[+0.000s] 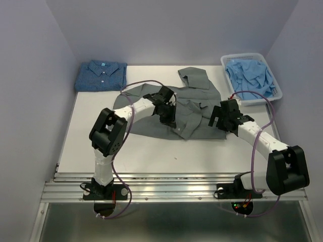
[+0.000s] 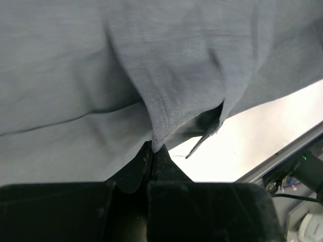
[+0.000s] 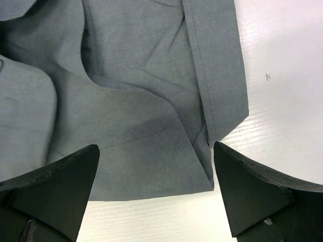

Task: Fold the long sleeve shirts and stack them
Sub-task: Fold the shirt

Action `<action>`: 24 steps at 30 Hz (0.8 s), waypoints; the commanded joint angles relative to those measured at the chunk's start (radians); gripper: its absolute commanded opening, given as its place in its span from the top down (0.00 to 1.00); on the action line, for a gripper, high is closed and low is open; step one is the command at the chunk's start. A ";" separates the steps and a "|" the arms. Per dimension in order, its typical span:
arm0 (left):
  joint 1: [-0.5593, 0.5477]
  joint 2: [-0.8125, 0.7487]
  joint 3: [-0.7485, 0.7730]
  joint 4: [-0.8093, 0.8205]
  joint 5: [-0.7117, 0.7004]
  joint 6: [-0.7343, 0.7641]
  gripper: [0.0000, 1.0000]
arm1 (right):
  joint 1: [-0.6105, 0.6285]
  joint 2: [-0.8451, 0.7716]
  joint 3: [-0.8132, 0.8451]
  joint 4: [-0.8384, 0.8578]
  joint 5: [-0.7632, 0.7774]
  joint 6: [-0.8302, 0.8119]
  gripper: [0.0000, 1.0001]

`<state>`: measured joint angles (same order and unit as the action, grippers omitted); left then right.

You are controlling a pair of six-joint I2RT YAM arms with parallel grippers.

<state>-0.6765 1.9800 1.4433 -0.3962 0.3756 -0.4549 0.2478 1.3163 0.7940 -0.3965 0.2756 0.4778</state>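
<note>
White tabletop (image 1: 151, 151) carried the slate-grey shirt (image 1: 197, 98) at frame centre; left pincer (image 2: 153, 149) clamped its fold, right pincer (image 3: 156, 148) gaped wide over its hem; checked blue shirt (image 1: 101, 75) sat folded upper left.

Three loads on the white table (image 1: 151, 151)
Carried a grey shirt (image 1: 194, 113) spread rumpled across the middle, one sleeve stretched toward the far edge; held a blue shirt (image 1: 101, 75), folded flat, at the far left corner, apart from the grey; bore a bin (image 1: 242, 56) of pale blue cloth (image 1: 252, 75) at the far right corner, near the grey shirt.
</note>
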 commanded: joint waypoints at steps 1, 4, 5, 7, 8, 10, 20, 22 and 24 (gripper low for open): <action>0.087 -0.128 0.052 -0.174 -0.125 0.035 1.00 | -0.008 -0.019 -0.022 0.039 0.042 -0.019 0.00; 0.170 -0.156 0.022 -0.234 -0.135 0.018 1.00 | -0.008 -0.041 -0.024 0.041 0.065 -0.022 0.00; 0.192 -0.170 0.014 -0.240 -0.150 0.018 1.00 | -0.008 -0.057 -0.024 0.042 0.069 -0.024 0.00; 0.248 -0.182 -0.003 -0.251 -0.176 0.016 1.00 | -0.008 -0.072 -0.030 0.048 0.074 -0.028 0.00; 0.267 -0.191 -0.004 -0.263 -0.187 0.018 1.00 | -0.008 -0.077 -0.032 0.050 0.080 -0.030 0.00; 0.296 -0.199 0.003 -0.277 -0.199 0.022 1.00 | -0.008 -0.086 -0.032 0.053 0.077 -0.034 0.00; 0.353 -0.173 0.104 -0.406 -0.291 0.061 1.00 | -0.008 -0.066 -0.035 0.056 0.079 -0.039 0.00; 0.365 -0.170 0.126 -0.435 -0.314 0.062 1.00 | -0.008 -0.062 -0.035 0.054 0.077 -0.039 0.00; 0.382 -0.162 0.141 -0.481 -0.352 0.062 1.00 | -0.008 -0.057 -0.036 0.054 0.073 -0.039 0.00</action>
<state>-0.3260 1.8305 1.5169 -0.7666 0.1070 -0.4160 0.2478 1.2537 0.7563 -0.3813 0.3241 0.4480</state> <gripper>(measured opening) 0.036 0.998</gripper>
